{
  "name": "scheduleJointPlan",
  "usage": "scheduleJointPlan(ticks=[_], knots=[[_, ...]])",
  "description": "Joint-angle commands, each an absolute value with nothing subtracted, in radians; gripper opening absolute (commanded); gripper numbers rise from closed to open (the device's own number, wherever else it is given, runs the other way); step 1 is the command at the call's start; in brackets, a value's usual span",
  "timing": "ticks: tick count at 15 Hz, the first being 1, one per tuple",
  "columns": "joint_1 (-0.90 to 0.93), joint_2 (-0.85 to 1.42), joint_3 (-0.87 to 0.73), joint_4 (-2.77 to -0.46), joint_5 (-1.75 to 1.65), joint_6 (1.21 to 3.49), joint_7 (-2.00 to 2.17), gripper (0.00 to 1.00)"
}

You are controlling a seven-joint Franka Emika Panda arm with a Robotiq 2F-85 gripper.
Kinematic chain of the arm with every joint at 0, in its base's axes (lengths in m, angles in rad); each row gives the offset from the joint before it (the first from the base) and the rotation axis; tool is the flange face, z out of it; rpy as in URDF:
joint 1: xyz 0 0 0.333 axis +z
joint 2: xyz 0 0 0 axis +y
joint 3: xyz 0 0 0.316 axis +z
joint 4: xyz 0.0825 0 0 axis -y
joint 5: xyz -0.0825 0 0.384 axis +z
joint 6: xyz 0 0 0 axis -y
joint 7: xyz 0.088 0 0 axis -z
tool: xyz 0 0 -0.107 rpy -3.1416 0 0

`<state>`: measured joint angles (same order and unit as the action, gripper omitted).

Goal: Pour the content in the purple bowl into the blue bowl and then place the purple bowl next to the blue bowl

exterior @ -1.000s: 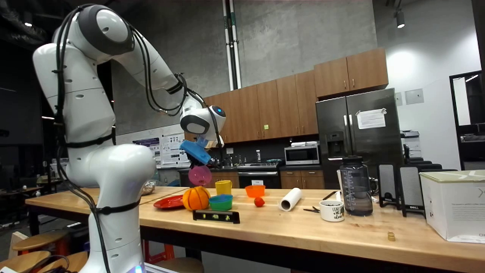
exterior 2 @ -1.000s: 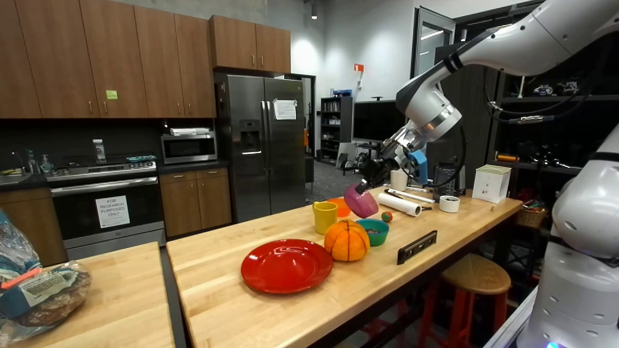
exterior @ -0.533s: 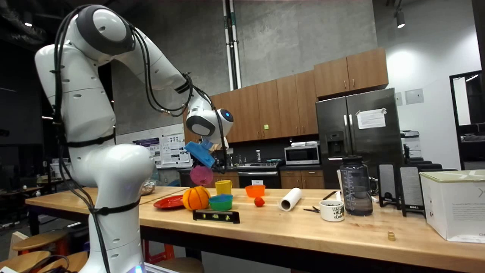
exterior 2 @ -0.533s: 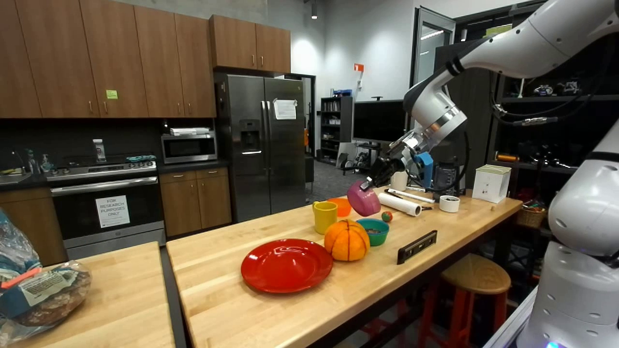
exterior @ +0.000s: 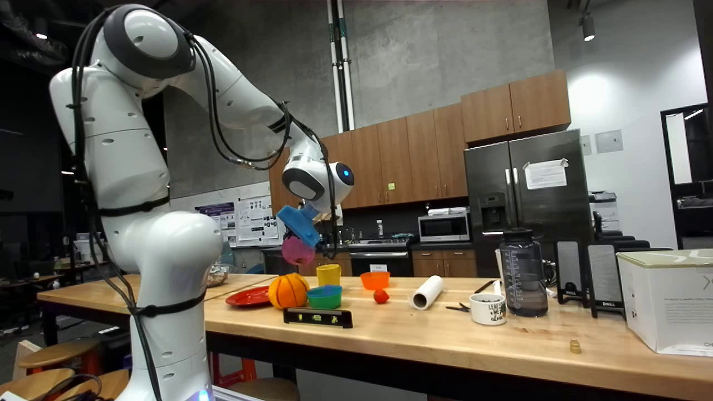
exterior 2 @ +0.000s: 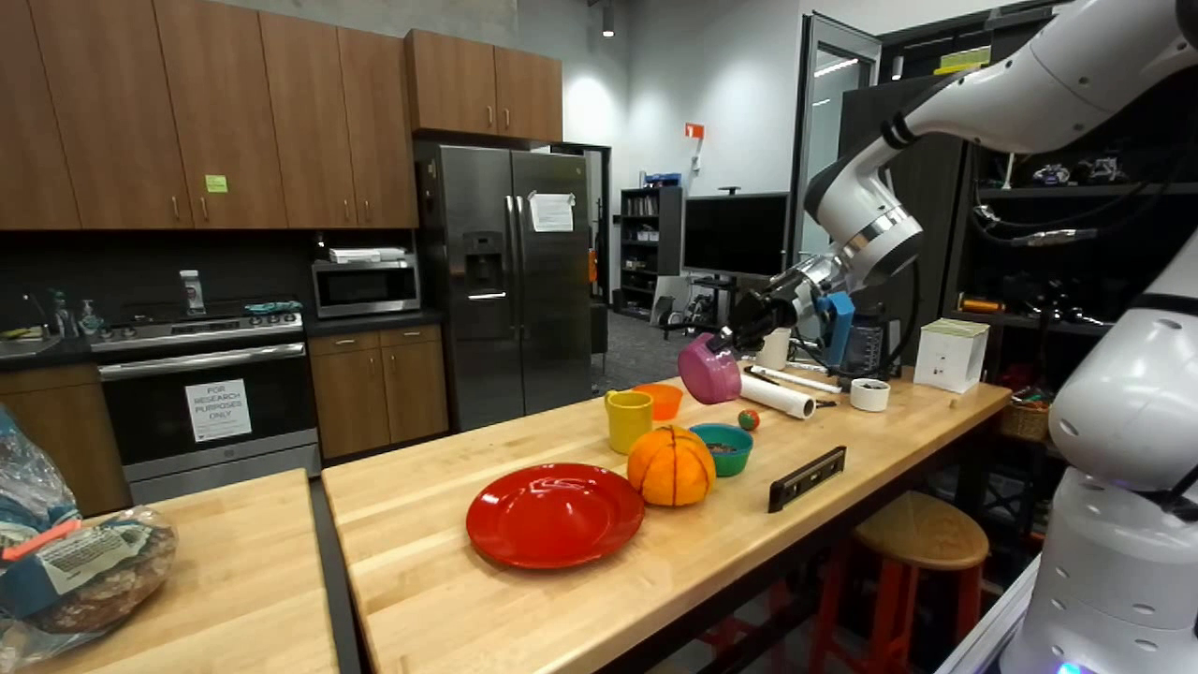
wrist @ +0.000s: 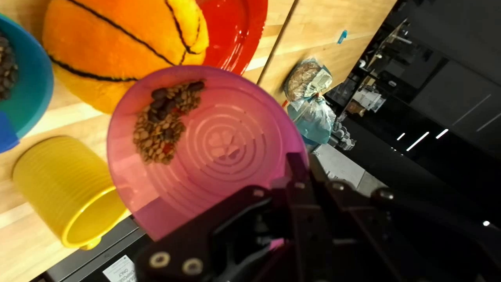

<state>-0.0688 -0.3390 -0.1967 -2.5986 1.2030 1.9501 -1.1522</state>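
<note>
I have my claw (exterior 2: 718,343) pinched on the rim of the purple bowl (wrist: 231,145), one finger inside its wall and the other outside. The bowl's body hangs just beyond my fingertips, tilted and held up off the wooden table (exterior 2: 440,599). In my wrist view its hollow faces me, with a seed mix (wrist: 158,141) heaped on the side away from my grip. Lower down, on the table, stands the teal bowl (wrist: 37,86), with some seeds or beans (wrist: 6,70) in it, just beside the plush pumpkin (wrist: 117,43); whether those two touch I cannot tell.
</note>
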Motion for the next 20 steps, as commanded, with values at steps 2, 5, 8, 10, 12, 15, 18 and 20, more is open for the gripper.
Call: scheduleJointPlan(ticks=[2,5,8,10,12,15,18,20], knots=[[-0.116,-0.306,-0.216,-2.587,1.275,1.838,-1.222,0.01],[-0.140,-0.294,-0.218,-2.593,1.325,1.800,-1.259,0.01],[-0.158,-0.280,-0.214,-2.592,1.352,1.776,-1.274,0.01],[-0.166,-0.273,-0.214,-2.593,1.370,1.761,-1.282,0.01],[-0.172,-0.268,-0.213,-2.593,1.385,1.753,-1.291,0.01],[-0.180,-0.259,-0.214,-2.595,1.404,1.743,-1.303,0.01],[-0.188,-0.252,-0.215,-2.598,1.421,1.733,-1.315,0.01],[-0.193,-0.249,-0.215,-2.599,1.428,1.731,-1.317,0.01]])
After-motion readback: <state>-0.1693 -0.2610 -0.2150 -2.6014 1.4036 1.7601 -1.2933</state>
